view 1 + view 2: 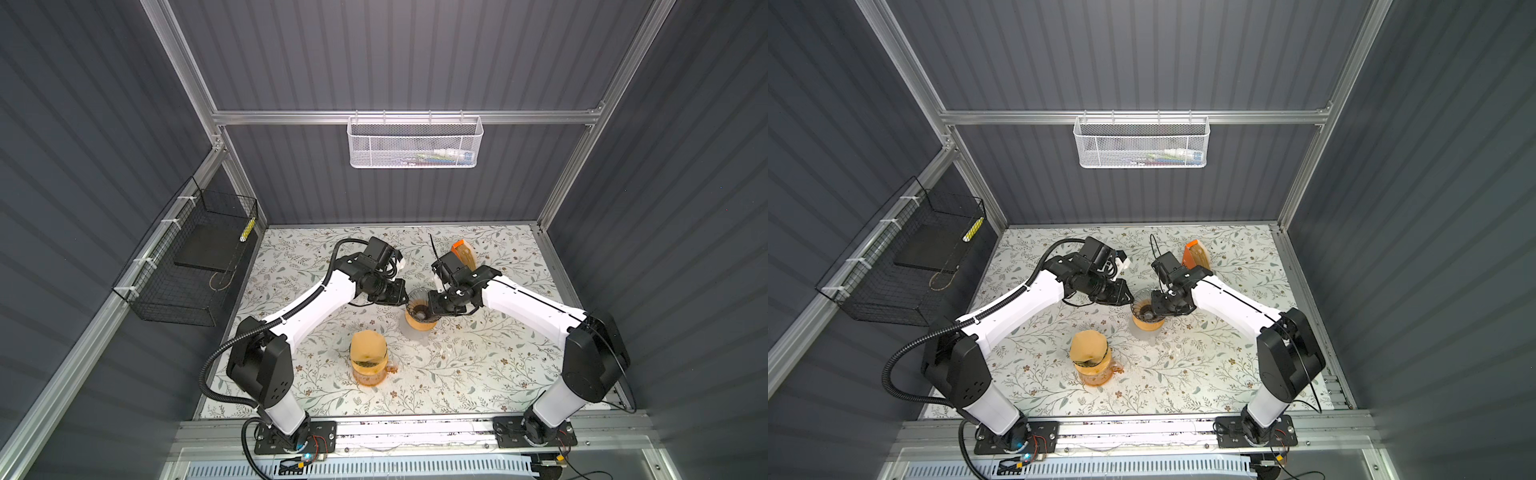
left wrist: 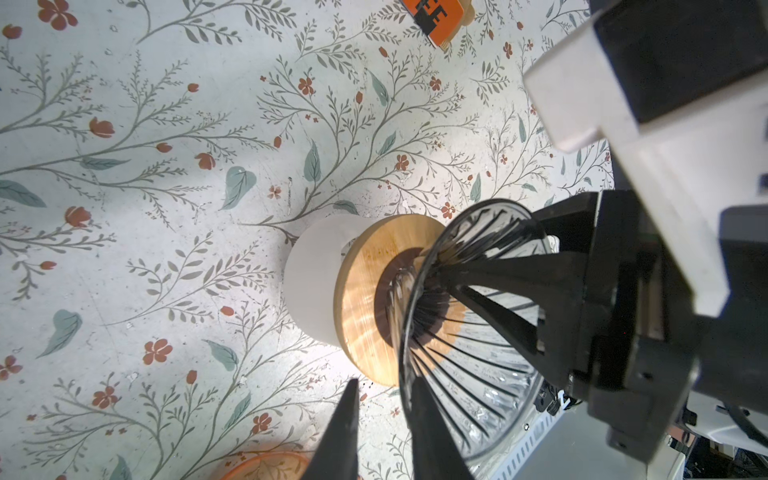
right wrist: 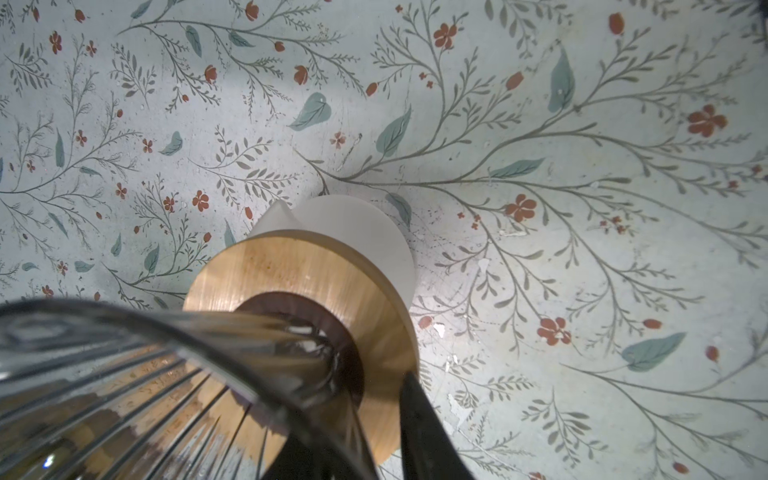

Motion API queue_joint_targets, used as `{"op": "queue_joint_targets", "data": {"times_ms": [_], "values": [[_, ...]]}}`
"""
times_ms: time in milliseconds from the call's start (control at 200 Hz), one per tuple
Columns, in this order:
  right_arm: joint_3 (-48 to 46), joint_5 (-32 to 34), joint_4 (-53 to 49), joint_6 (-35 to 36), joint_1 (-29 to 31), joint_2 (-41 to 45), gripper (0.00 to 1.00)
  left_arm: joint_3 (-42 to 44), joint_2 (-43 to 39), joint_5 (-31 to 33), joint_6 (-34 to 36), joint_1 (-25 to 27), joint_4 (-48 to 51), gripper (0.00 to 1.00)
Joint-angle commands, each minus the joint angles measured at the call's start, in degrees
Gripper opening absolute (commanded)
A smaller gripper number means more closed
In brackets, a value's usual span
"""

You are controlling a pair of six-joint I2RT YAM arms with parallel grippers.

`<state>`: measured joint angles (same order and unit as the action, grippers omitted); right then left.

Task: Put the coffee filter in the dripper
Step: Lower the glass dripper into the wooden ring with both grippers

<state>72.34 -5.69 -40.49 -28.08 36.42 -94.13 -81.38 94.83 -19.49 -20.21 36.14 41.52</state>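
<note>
The dripper (image 1: 419, 308), a clear ribbed glass cone on a wooden collar (image 2: 361, 299) and a white cup (image 2: 311, 282), stands mid-table in both top views. No paper shows inside it. My left gripper (image 2: 384, 386) straddles its rim, one finger outside and one inside, with table showing between the outer finger and the glass. From the opposite side my right gripper (image 3: 353, 415) straddles the rim (image 3: 232, 374) too, its outer finger (image 3: 415, 419) apart from the glass. A tan coffee filter (image 1: 368, 347) sits on an amber glass vessel (image 1: 368, 376) nearer the front, held by neither gripper.
An orange box of filters (image 1: 462, 251) stands behind the right gripper. A white mesh basket (image 1: 413, 143) hangs on the back wall. A black wire basket (image 1: 187, 266) is fixed to the left wall. The flowered table cover (image 1: 478, 365) lies around the two vessels.
</note>
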Motion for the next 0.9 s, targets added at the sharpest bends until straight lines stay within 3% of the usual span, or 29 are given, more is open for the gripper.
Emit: {"op": "queue_joint_targets", "data": {"times_ms": [0,896], "values": [[0.9,2.8,-5.0,0.5,-0.4,-0.4,0.3,-1.4,-1.2,0.2,-0.7,0.1,1.5,0.23],[8.2,0.7,-7.6,0.2,0.0,-2.1,0.3,-0.1,-3.0,2.5,-0.1,0.1,1.1,0.23]]}}
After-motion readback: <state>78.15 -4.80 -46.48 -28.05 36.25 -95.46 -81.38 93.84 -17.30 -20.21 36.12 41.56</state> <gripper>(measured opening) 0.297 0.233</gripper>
